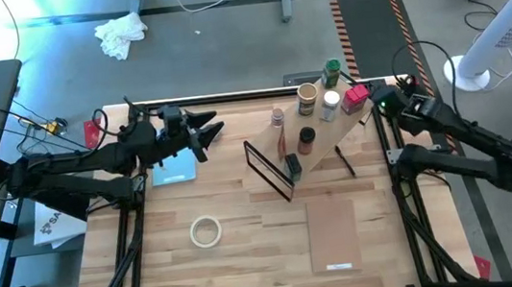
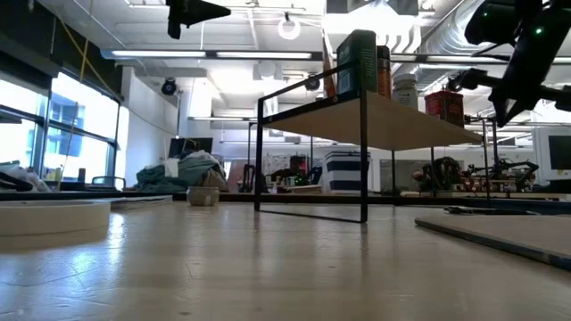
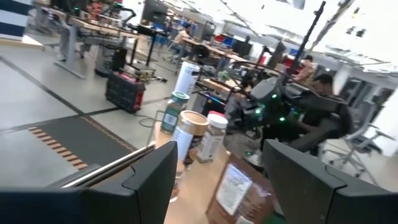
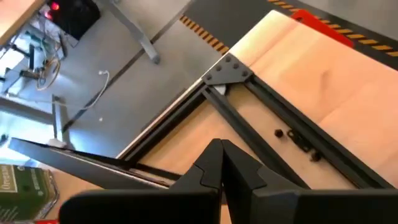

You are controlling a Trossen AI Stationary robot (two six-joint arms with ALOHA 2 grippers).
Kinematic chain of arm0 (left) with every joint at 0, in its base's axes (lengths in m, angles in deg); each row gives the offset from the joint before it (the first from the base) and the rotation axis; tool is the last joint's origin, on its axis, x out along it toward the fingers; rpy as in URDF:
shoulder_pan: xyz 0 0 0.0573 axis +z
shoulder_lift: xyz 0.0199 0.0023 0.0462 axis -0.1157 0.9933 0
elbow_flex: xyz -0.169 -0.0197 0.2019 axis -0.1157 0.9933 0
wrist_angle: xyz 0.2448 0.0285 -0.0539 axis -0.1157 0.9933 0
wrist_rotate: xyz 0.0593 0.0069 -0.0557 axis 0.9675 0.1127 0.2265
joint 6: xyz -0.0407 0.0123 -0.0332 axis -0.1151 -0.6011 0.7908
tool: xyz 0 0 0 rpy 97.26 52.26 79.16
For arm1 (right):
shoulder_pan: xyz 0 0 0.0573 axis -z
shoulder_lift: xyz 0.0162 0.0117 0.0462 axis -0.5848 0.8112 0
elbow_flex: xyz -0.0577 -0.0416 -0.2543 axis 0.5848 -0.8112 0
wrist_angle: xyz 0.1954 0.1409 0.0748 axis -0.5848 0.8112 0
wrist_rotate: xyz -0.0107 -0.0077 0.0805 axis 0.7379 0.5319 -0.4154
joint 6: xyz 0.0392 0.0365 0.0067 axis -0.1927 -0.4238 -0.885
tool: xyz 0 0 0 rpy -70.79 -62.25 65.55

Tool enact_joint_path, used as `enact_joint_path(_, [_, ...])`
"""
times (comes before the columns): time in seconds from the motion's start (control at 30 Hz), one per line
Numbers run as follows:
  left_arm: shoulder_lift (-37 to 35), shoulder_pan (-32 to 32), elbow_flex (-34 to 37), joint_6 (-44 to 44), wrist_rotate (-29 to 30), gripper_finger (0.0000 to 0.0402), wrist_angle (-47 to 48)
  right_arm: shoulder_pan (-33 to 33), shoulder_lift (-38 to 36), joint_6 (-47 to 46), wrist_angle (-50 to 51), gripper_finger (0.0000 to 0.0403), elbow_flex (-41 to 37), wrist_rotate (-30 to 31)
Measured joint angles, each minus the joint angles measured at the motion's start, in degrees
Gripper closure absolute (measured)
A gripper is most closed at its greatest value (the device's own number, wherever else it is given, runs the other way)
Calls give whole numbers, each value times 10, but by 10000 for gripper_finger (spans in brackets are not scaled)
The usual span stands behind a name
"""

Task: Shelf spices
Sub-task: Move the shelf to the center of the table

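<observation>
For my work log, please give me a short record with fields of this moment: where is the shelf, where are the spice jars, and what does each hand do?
shelf: low rack with pale wooden plank top and black wire end frames, on the table's far middle, standing at an angle
spices: small round jars and tins, all on the plank top
left hand: open, empty, raised left of the shelf
right hand: shut, empty, near the table's far right corner
other: white tape ring and thin flat pale board on the table

Pale matt wooden shelf point(image 1: 320, 151) plank, black wire frames; wood-grain table point(image 1: 250, 260).
</observation>
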Motion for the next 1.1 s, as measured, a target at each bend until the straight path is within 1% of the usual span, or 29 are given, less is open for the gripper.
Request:
enact_joint_path(0.17, [0,0,0,-2,6,168,25,58,0,118,-66,403,0,-69])
enact_joint_path(0.33, [0,0,0,15,14,168,64,131,0,227,-118,403,0,-189])
enact_joint_path(0.53, [0,0,0,16,14,168,81,205,0,276,-125,403,0,-291])
enact_joint_path(0.67, [0,-1,0,20,11,168,89,238,0,302,-126,403,0,-354])
enact_joint_path(0.8, [-2,-1,0,76,-37,168,117,249,-1,312,-124,403,0,-396])
enact_joint_path(1.03, [-2,-3,0,163,-129,168,185,249,-1,310,-119,403,0,-445])
enact_joint_path(1.1, [-2,-10,0,179,-146,168,197,249,-1,311,-117,403,0,-461])
